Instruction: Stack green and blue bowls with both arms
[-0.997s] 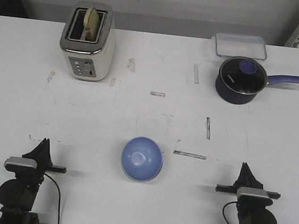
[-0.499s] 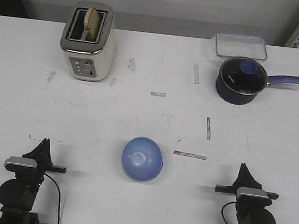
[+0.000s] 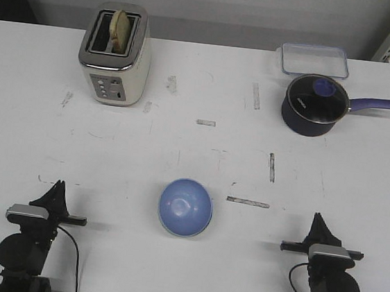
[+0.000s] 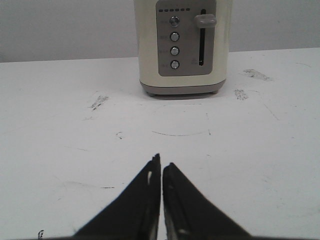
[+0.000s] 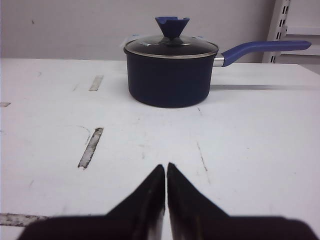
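The periwinkle blue bowl (image 3: pixel 185 207) sits upright on the white table (image 3: pixel 194 153) at the front middle, between my two arms. No green bowl shows on its own; a pale edge runs along the blue bowl's near side, and I cannot tell what it is. My left gripper (image 3: pixel 58 186) is shut and empty at the front left, well left of the bowl. It points at the toaster in the left wrist view (image 4: pixel 161 162). My right gripper (image 3: pixel 318 218) is shut and empty at the front right. It points at the saucepan in the right wrist view (image 5: pixel 166 166).
A cream toaster (image 3: pixel 115 54) (image 4: pixel 182 45) with bread in it stands at the back left. A dark navy saucepan (image 3: pixel 314 105) (image 5: pixel 170 75) with a glass lid and a long handle stands at the back right. A clear plastic container (image 3: pixel 314 60) lies behind it.
My right gripper has barely moved. The bowl and the left arm have not moved.
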